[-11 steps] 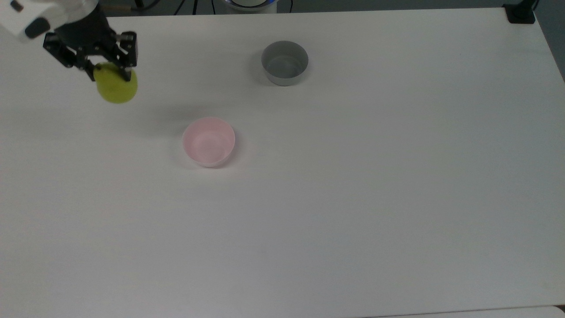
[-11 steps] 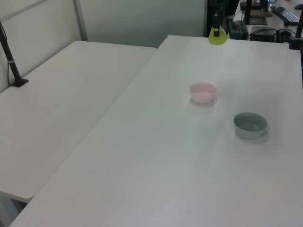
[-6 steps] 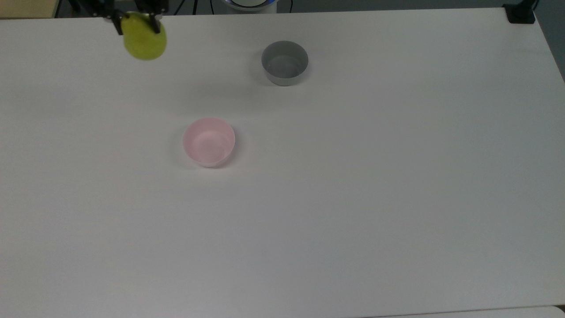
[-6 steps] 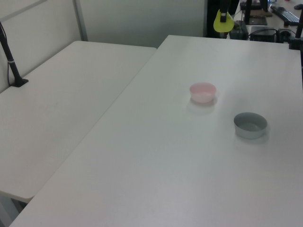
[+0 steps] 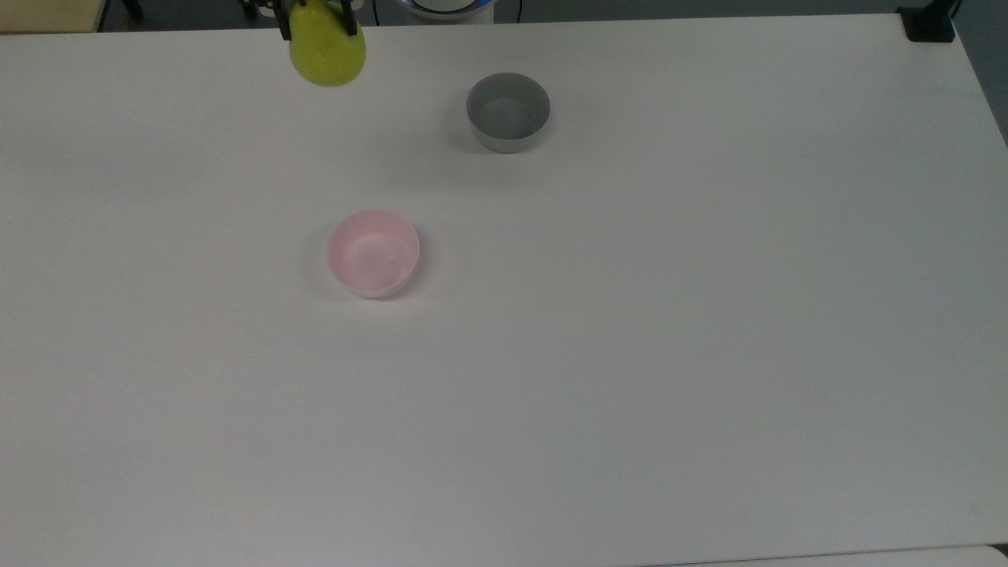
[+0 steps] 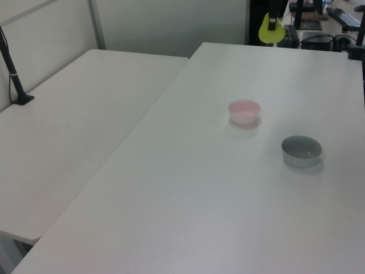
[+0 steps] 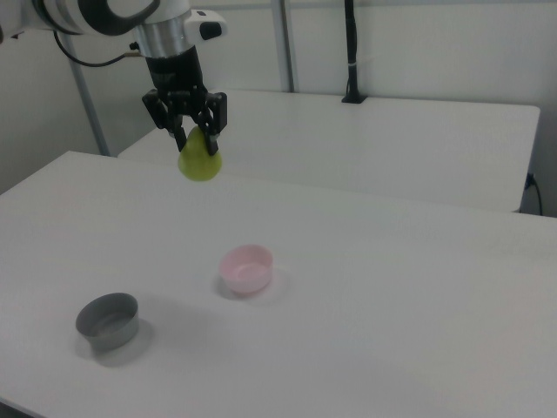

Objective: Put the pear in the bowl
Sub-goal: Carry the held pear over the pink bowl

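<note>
The yellow-green pear hangs high above the white table, with my gripper shut on its upper part. The pear is up and to the right view's left of the pale pink bowl. In the left view the pear is seen over the table's far edge, beyond the pink bowl. In the top view the pink bowl sits lower and slightly right of the pear, with nothing in it.
A grey bowl of like size stands to the right of the pear in the top view and holds nothing. A second white table adjoins at the left view's left, with a black pole on it.
My gripper has carried the pear upward and toward the top view's right, from the top view's left side to near its top edge. Both bowls stay put.
</note>
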`<action>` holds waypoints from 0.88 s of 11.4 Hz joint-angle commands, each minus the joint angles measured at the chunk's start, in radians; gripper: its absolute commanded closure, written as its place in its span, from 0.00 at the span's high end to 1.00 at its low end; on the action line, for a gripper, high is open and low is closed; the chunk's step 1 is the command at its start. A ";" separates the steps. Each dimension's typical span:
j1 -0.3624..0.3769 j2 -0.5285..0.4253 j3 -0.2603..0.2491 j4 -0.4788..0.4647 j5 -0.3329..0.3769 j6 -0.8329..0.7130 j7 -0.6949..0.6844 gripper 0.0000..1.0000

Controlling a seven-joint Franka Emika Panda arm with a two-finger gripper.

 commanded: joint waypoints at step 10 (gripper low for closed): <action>0.048 0.018 -0.026 -0.388 0.014 0.541 0.068 0.19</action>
